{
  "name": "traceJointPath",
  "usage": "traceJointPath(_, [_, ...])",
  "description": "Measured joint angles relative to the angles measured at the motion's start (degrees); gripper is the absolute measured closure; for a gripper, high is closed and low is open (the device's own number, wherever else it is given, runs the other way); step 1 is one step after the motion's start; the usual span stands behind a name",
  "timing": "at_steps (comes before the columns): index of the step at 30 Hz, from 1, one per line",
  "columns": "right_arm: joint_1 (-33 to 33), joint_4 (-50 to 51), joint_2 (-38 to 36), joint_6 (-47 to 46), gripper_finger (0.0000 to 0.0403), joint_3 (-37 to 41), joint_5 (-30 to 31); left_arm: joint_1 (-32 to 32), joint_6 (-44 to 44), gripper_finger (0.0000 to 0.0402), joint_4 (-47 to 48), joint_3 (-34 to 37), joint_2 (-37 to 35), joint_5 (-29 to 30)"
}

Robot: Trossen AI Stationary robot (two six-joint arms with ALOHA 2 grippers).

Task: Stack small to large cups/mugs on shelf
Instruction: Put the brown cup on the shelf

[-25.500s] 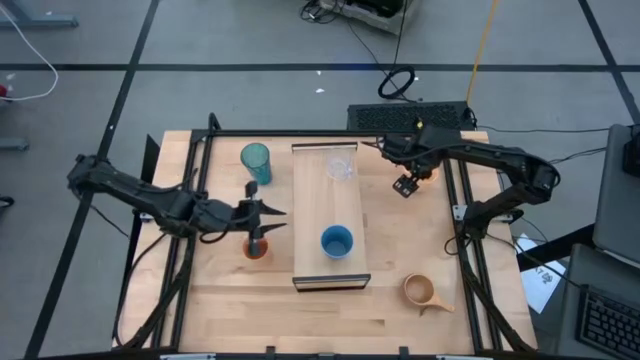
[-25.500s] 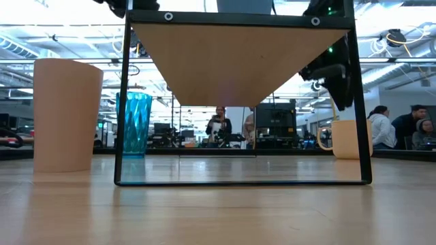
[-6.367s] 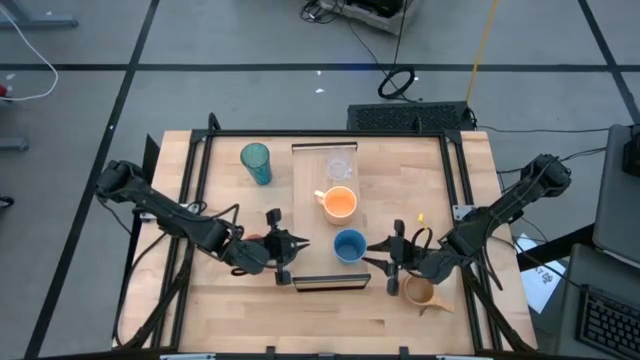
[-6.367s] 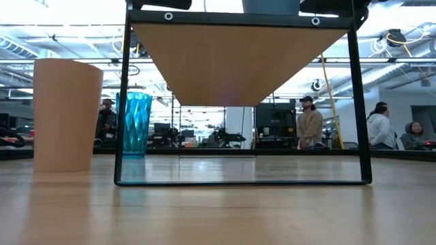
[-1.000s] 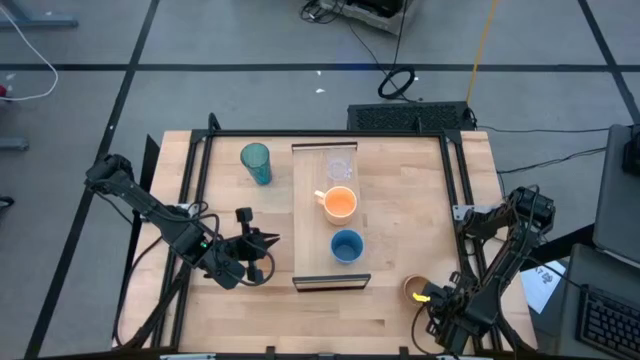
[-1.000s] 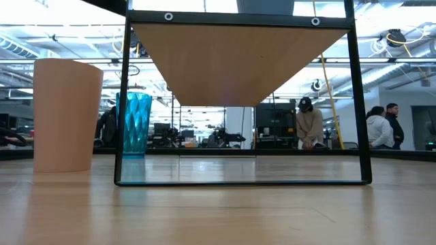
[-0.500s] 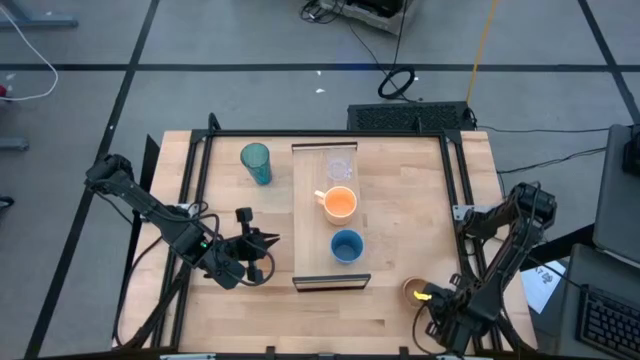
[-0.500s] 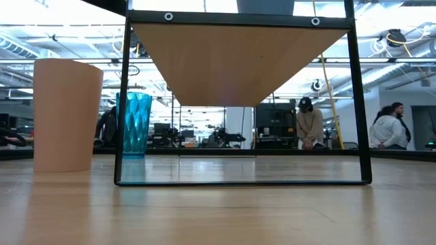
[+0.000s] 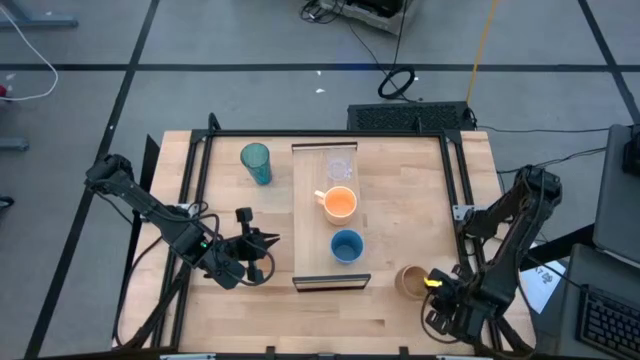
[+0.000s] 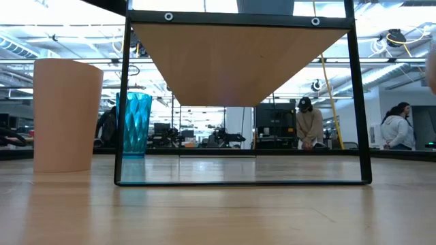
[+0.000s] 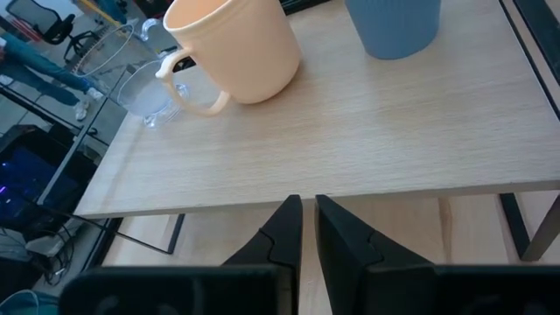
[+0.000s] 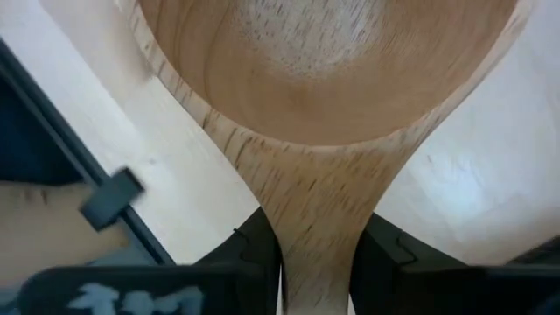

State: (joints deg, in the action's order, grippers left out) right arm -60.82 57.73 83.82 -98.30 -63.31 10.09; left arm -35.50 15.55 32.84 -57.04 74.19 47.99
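The shelf (image 9: 318,262) holds a clear glass cup (image 9: 340,166), an orange handled mug (image 9: 340,203) and a blue cup (image 9: 347,245) in a row. A teal tumbler (image 9: 256,162) stands on the table, left of the shelf's far end. A peach cup (image 10: 65,114) stands at the low view's left. My left gripper (image 9: 268,245) hovers shut left of the shelf's near end, holding nothing (image 11: 308,214). At the table's near right corner, my right gripper (image 9: 432,285) is shut on the tan handled mug (image 9: 410,281). My right gripper pinches the tan mug's flat wooden handle (image 12: 317,201) between its two fingers, just behind where it widens into the bowl. The fingers (image 12: 258,249) come from above, pointing steeply down, one on each side of the handle. The mug's open mouth (image 12: 332,61) faces the wrist camera.
Black frame rails (image 9: 462,215) run along the table's left and right sides, and the shelf stands on black legs (image 10: 360,102). Bare tabletop (image 9: 410,220) lies between the shelf and the right rail. People stand in the room beyond (image 10: 310,122).
My right gripper has risen with the tan mug and carried it a little toward the table's left and far side; the wrist has tipped and rolled slightly. The mug now sits higher and farther from the near edge than before.
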Motion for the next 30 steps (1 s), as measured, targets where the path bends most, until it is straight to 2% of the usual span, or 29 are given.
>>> traceJointPath(12, [-0.02,3.17,-7.85,4.36,0.0323,0.00,8.20,0.02,0.27,0.0364,0.00,0.00,0.00,-0.04])
traceJointPath(20, [-0.04,6.49,-13.83,9.19,0.0323,-0.02,15.76,0.02,0.54,0.0364,-0.02,0.00,0.00,-0.08])
traceJointPath(30, [-0.04,7.63,-17.22,14.33,0.0323,0.00,22.11,0.01,1.18,0.0364,-0.02,0.00,0.02,-0.11])
